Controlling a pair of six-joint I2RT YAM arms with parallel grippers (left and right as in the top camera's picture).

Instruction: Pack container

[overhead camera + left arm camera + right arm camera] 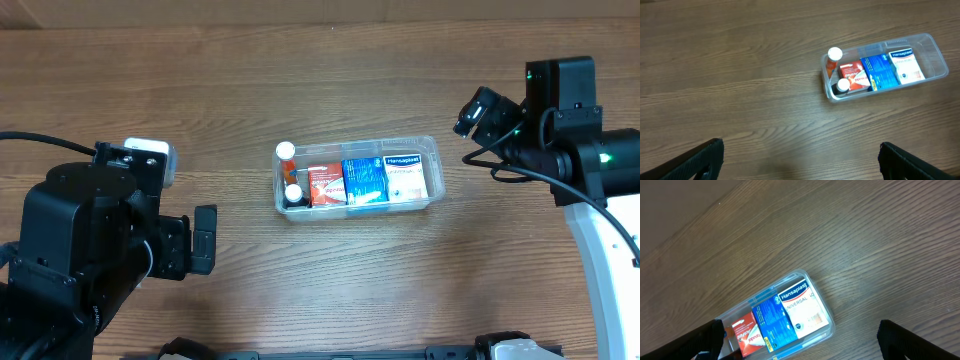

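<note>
The clear plastic container [436,172] sits at the table's middle. It holds a white Hansaplast box [406,176], a blue box [364,182], a red box [325,186] and two small white-capped bottles [288,155] at its left end. It also shows in the left wrist view [939,59] and the right wrist view [805,275]. My left gripper [800,162] is open and empty, over bare table to the container's left. My right gripper [800,337] is open and empty, raised to the container's right.
A small white part of the left arm shows at the table's left. The wooden tabletop [300,80] surrounds the container. The white base of the right arm [610,250] stands at the right edge.
</note>
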